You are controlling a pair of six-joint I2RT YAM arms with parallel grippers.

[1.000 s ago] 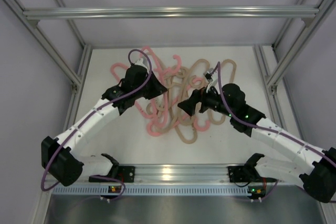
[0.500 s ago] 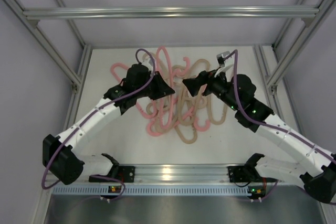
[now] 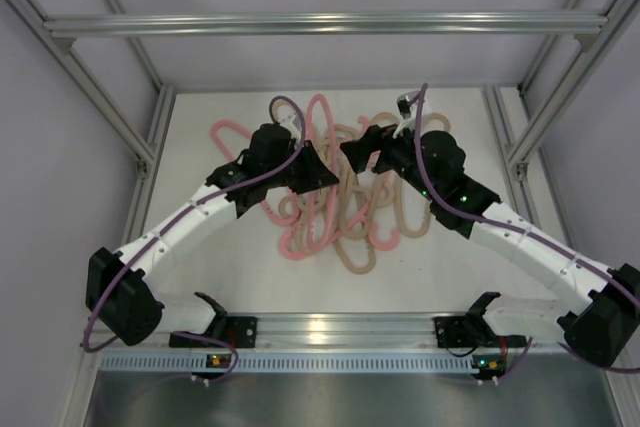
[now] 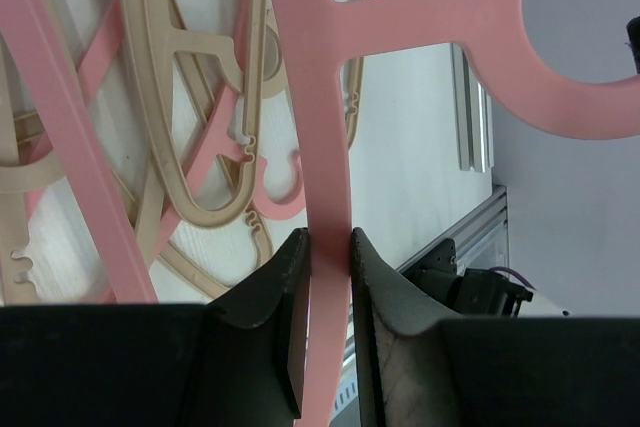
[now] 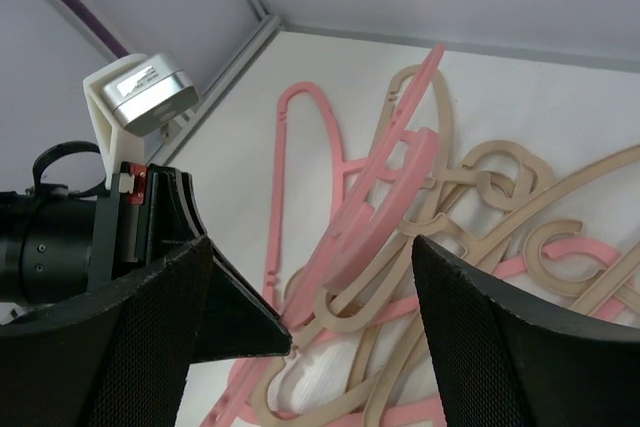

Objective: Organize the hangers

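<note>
A tangled pile of pink and beige hangers [image 3: 352, 235] lies on the middle of the white table [image 3: 200, 257]. My left gripper [image 3: 314, 173] is shut on the straight bar of a pink hanger [image 3: 319, 119] and holds it tilted up off the pile. In the left wrist view the bar [image 4: 322, 117] runs between the closed jaws, with its hook to the upper right. My right gripper [image 3: 361, 146] is open and empty, just right of that raised hanger. The right wrist view shows the raised pink hanger [image 5: 392, 169] ahead between its spread fingers [image 5: 520, 347].
A silver metal bar [image 3: 320, 24] spans the frame high at the back. Frame posts [image 3: 148, 137] stand at both sides of the table. An aluminium rail [image 3: 340, 327] runs along the near edge. The left gripper's body [image 5: 225, 302] is close beside the right fingers.
My right gripper has moved away from me, up over the pile toward the raised hanger. My left gripper has kept hold of the pink hanger and shifted slightly right.
</note>
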